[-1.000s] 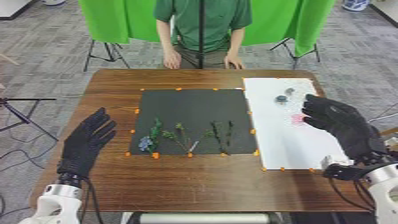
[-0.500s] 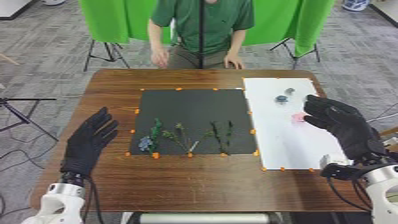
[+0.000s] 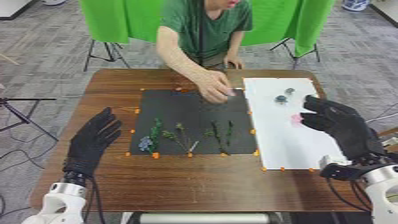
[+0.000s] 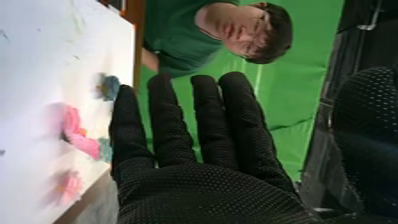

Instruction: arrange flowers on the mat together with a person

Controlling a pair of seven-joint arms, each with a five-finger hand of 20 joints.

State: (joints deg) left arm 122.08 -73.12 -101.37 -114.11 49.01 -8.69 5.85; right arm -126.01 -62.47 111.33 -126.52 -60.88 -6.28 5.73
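Right hand, open and empty, at the white sheet; left hand, open, empty, left; person's hand over the mat.

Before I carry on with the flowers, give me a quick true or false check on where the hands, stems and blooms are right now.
1. The person's hand is at the dark mat. True.
2. The stems are laid out on the white sheet. False: the stems lie on the dark mat.
3. The right robot hand is curled round a flower. False: the right robot hand is open and holds nothing.
4. The left robot hand is left of the dark mat. True.
5. A pink flower lies on the white sheet. True.
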